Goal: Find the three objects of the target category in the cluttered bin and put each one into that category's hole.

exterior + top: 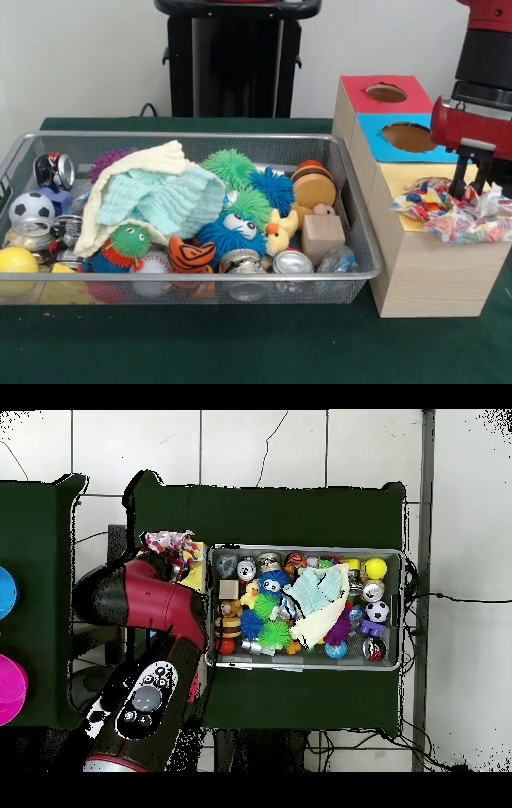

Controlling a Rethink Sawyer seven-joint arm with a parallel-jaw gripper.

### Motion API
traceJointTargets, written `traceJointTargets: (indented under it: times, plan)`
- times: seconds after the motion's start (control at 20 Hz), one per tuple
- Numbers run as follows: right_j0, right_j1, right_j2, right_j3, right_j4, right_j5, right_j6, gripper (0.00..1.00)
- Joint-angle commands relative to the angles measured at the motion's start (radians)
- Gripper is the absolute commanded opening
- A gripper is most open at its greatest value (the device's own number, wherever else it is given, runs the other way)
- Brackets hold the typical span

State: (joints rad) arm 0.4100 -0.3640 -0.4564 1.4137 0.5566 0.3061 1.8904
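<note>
Green tabletop; polka-dot cloths [454,210] hide the yellow hole.

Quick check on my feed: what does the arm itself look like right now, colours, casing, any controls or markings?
The arm has glossy red shells over black joint sections. Its red wrist housing carries a grey plate, with thin black fingers below. From overhead, the rounded red casing leads to a black and silver link bearing a round grey knob and small buttons. Loose cables show on the floor.
</note>
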Motion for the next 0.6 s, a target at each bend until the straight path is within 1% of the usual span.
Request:
traceJointTargets:
  times: [0.05,0.25,0.4,0.55,0.6]
  plan:
    - [-0.007,0.022,0.106,0.151,0.054,0.178,0.312,0.00]
    - [0.005,0.031,0.077,0.151,0.051,0.228,0.326,0.00]
    - [0.018,0.057,0.049,0.123,0.040,0.310,0.362,0.00]
    - [0.004,0.062,0.059,0.121,0.039,0.344,0.375,0.00]
    - [-0.001,0.062,0.066,0.127,0.037,0.333,0.370,0.00]
